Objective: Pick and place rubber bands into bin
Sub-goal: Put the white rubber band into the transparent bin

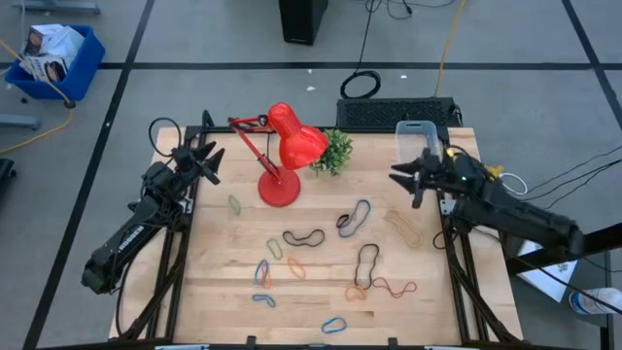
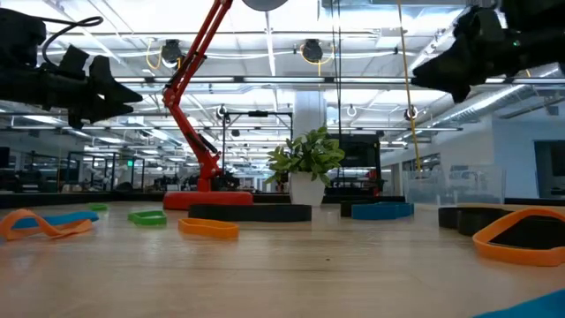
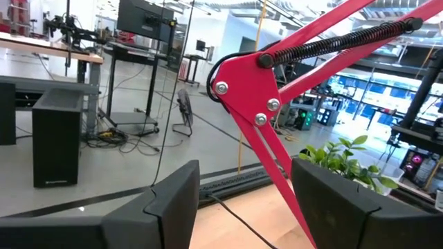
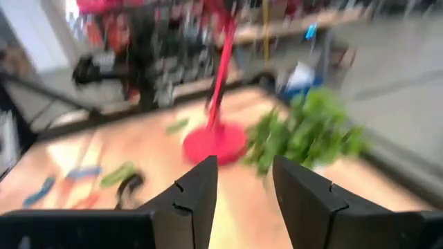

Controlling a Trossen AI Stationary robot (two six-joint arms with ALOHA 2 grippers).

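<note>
- I am holding my left gripper (image 1: 209, 158) raised over the table's (image 1: 428, 292) far left corner, fingers spread wide and holding nothing.
- My right gripper (image 1: 406, 177) is hanging raised at the far right with its fingers parted and empty, just beside the clear bin (image 1: 418, 137).
- The rubber bands (image 1: 304, 237) are lying scattered across the wood, mostly in the near half.
- A red desk lamp (image 1: 284, 151) and a small potted plant (image 1: 335, 151) are standing between my two grippers.
</note>
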